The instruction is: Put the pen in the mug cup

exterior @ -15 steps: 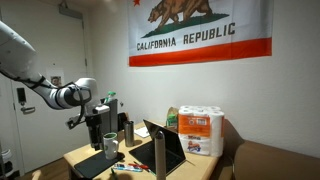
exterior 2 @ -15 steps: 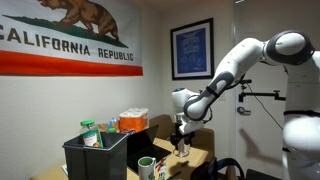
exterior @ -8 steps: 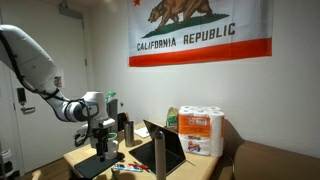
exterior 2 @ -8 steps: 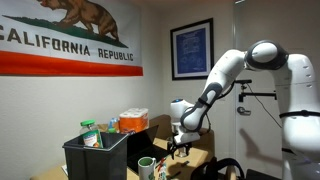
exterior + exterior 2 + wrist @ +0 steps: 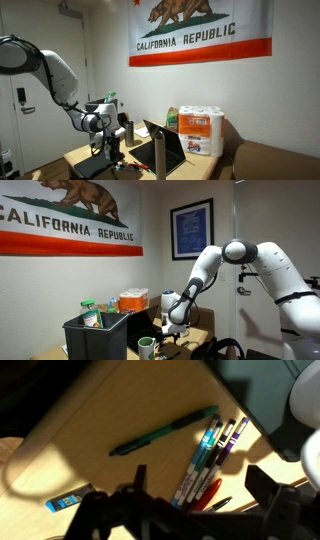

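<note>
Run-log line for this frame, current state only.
phase: pre-grasp | tool: open, above pen cluster | green pen: flat on table, apart from cluster | held: nothing

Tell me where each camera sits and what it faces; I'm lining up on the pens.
An exterior view: off the table's front, facing the flag wall; arm at picture-left, gripper low over the table.
An exterior view: angled along that wall, flag at picture-left; arm at picture-right, gripper down.
Wrist view: looks down on the green pen and pen bundle; the open gripper frames them.
Shared: both exterior views show flag, arm and gripper.
</note>
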Action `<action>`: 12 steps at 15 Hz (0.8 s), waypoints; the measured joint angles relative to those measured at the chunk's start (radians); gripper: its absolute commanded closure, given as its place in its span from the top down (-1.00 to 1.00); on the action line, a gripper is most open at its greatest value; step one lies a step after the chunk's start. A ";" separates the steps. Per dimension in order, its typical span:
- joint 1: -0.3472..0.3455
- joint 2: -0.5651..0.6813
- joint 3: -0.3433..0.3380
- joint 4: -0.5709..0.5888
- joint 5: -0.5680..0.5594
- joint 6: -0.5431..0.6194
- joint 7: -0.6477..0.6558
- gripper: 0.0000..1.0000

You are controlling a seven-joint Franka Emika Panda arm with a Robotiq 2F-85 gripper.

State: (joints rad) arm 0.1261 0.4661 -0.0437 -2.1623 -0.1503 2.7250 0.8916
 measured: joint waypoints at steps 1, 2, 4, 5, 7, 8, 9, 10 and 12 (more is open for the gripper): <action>0.017 0.027 -0.017 0.028 0.010 0.001 0.000 1.00; 0.031 0.053 -0.032 0.054 0.021 0.001 0.000 1.00; 0.049 0.098 -0.053 0.092 0.041 0.001 0.000 1.00; 0.057 0.119 -0.061 0.107 0.051 0.001 0.000 1.00; 0.068 0.153 -0.071 0.129 0.070 0.001 0.000 0.47; 0.072 0.167 -0.075 0.136 0.077 0.001 0.000 0.43; 0.079 0.179 -0.081 0.142 0.084 0.001 0.001 0.39; 0.085 0.189 -0.087 0.147 0.090 0.001 0.001 0.22; 0.098 0.201 -0.100 0.154 0.096 0.002 0.003 -0.08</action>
State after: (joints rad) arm 0.2239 0.6673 -0.1440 -2.0086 -0.0539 2.7273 0.8945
